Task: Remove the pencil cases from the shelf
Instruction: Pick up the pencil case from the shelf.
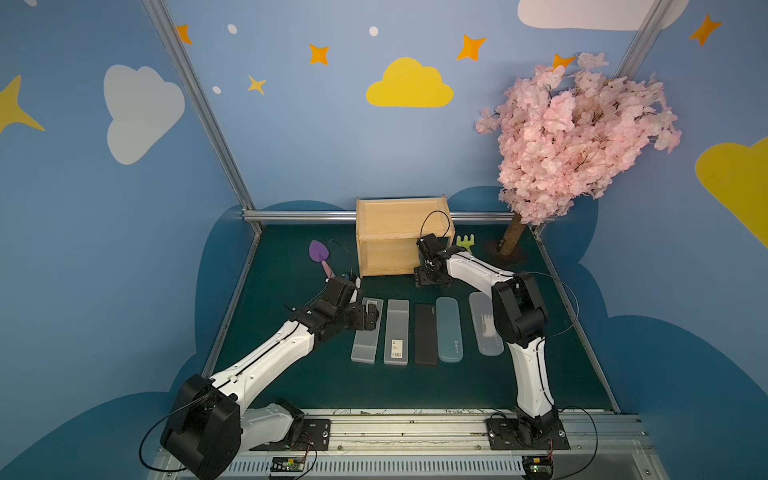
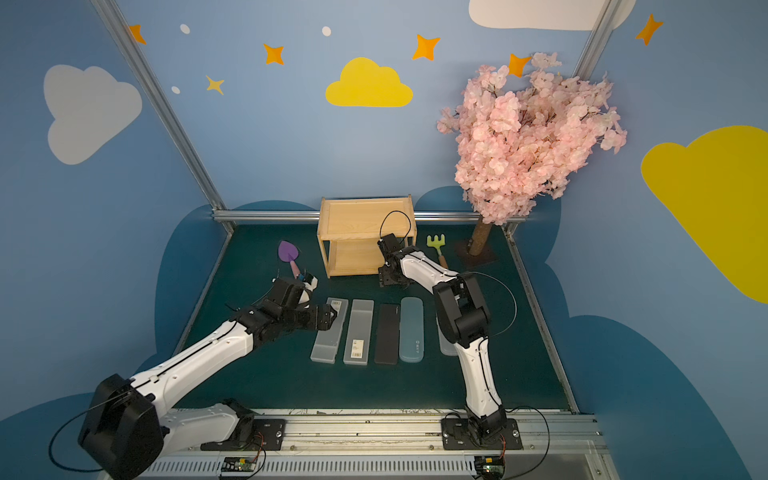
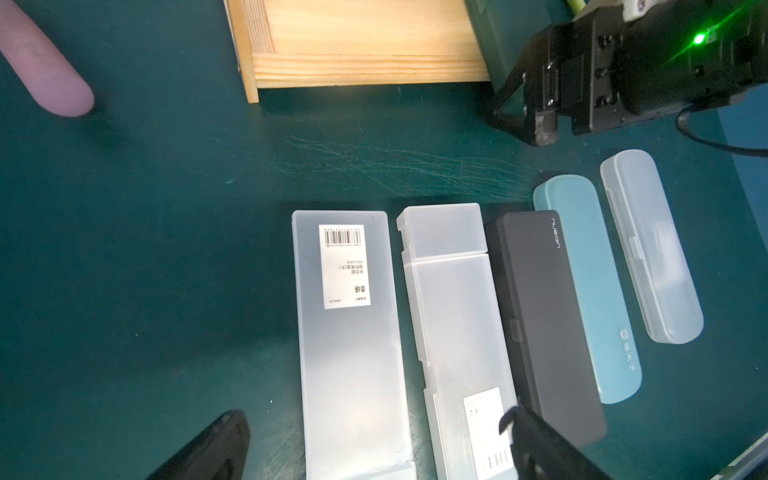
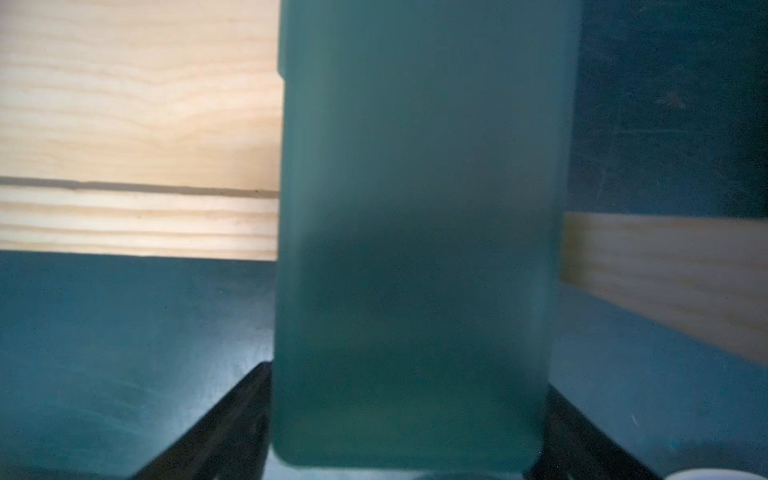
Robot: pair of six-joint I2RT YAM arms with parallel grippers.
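At the shelf [image 1: 399, 224] — right claw [image 4: 409, 380] clasps green case [image 4: 419, 187].

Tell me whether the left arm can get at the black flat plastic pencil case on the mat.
Probably yes: the black case lies uncovered near the open left gripper. A frosted grey box and a teal-blue round-ended box crowd its long sides, so gripping looks tight.

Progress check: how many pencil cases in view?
6. Five in a row on the mat: frosted grey case, second frosted grey case, black case, teal case, clear case. Dark green case between the right jaws at the shelf, lower tier.
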